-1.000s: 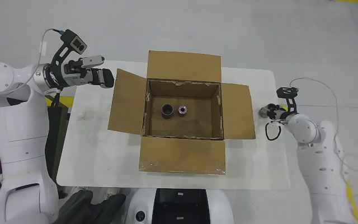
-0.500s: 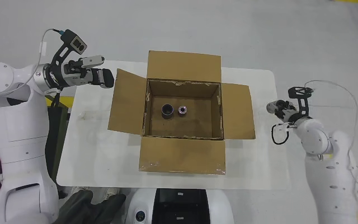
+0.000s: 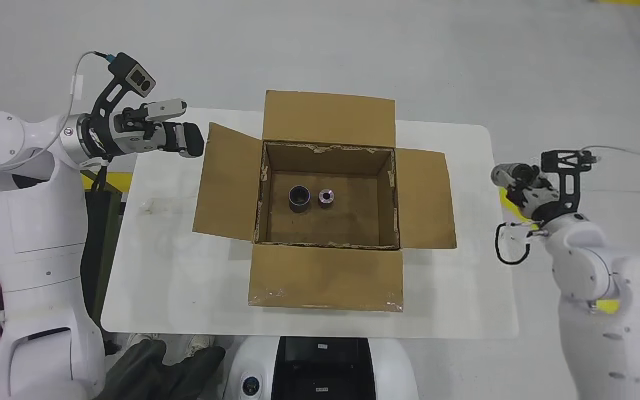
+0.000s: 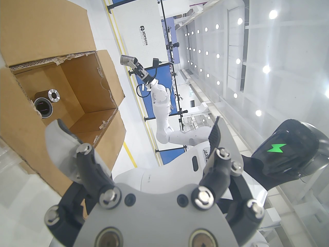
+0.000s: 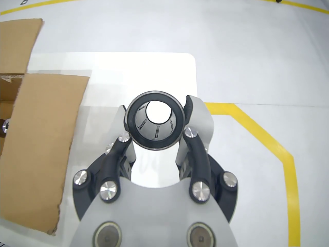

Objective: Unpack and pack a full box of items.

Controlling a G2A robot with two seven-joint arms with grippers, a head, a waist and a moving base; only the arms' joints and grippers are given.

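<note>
While the brown cardboard box (image 3: 325,200) sits mid-way across the white tabletop (image 3: 160,260) with all four flaps folded outward, its inside lies open from above. I take that to be the point: either arm can drop straight in without catching card. Near the middle of its floor, just beside one another, lie a dark hollow metal cylinder (image 3: 300,197) and a smaller silver round piece with a purple centre (image 3: 326,196).

Over by the tabletop's right edge, clear of the box's right flap, the right end effector (image 5: 155,119) is clamped on a third part, a dark-rimmed hollow steel sleeve (image 5: 154,129) with dotted tracks down its bore. The fingers press on the outside of its barrel from two sides, so one sees through the bore to the white surface below. Gripping the round wall that way probably keeps it from rolling out. It hangs above the tabletop, not resting on it, which reads to me as packing under way, with the box the likely destination.

Off the box's left flap, the left end effector (image 4: 136,125) hangs with its fingers spread wide and nothing between them, likely parked out of the way.

Counted up: one box, four flaps, three parts (two inside, one held) and two end effectors.
</note>
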